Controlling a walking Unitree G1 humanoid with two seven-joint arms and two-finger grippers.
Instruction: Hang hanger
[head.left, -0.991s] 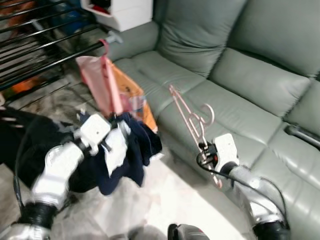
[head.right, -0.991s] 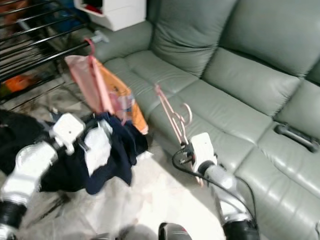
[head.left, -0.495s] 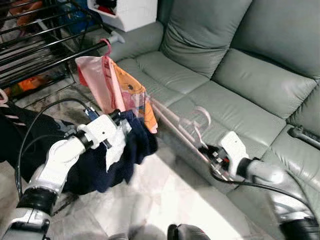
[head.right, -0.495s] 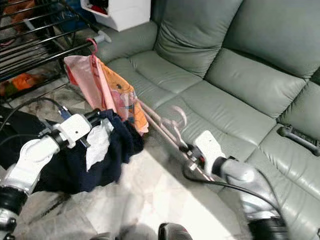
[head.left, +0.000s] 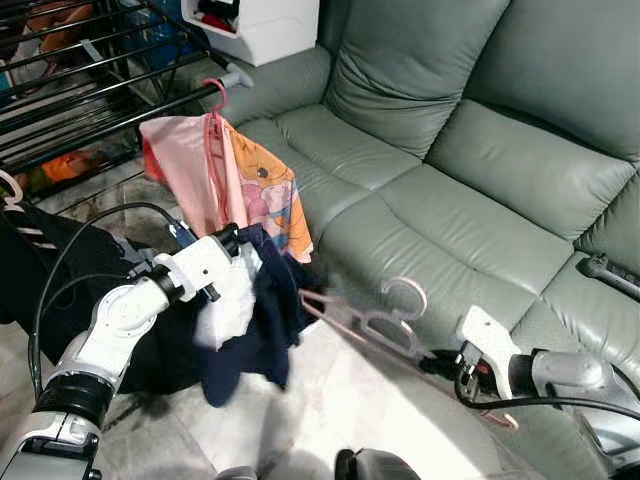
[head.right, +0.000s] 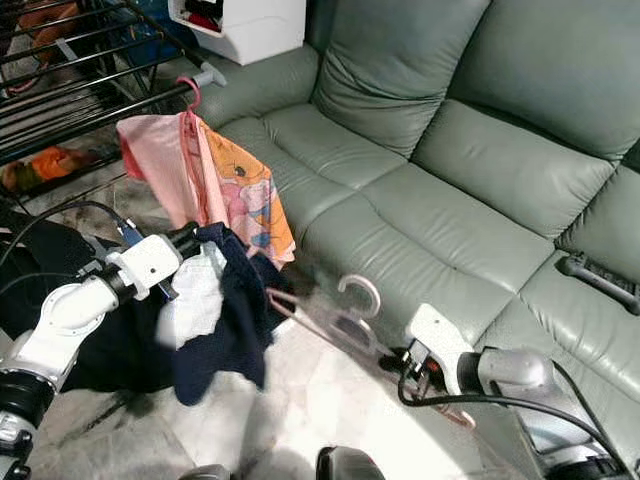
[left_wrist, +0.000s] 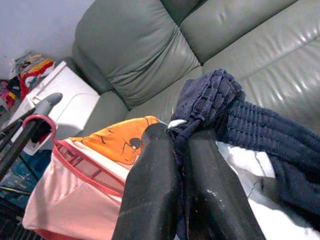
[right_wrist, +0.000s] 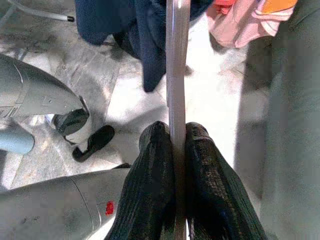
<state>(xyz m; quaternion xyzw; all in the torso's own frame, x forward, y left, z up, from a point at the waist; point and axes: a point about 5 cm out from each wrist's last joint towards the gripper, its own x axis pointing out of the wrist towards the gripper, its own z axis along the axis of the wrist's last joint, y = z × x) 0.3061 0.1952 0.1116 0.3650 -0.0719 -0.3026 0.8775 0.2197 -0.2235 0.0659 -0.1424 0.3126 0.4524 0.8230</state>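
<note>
A pale pink hanger lies nearly flat above the floor in front of the sofa, its hook pointing up. My right gripper is shut on its lower bar, seen close in the right wrist view as the hanger between my fingers. My left gripper is shut on a navy garment with a white patch, which hangs down from it. The left wrist view has the navy garment bunched at the fingertips. The hanger's far tip reaches close to the garment.
A black drying rack stands at the left, with a pink and orange shirt on a pink hanger at its near rail. The grey-green sofa spans the right. A white cabinet sits behind. Dark clothes lie at the left.
My right arm has turned and tipped the hanger from a steep slant to nearly flat, pointing left toward the garment. The left gripper keeps the navy garment, which has swung slightly.
</note>
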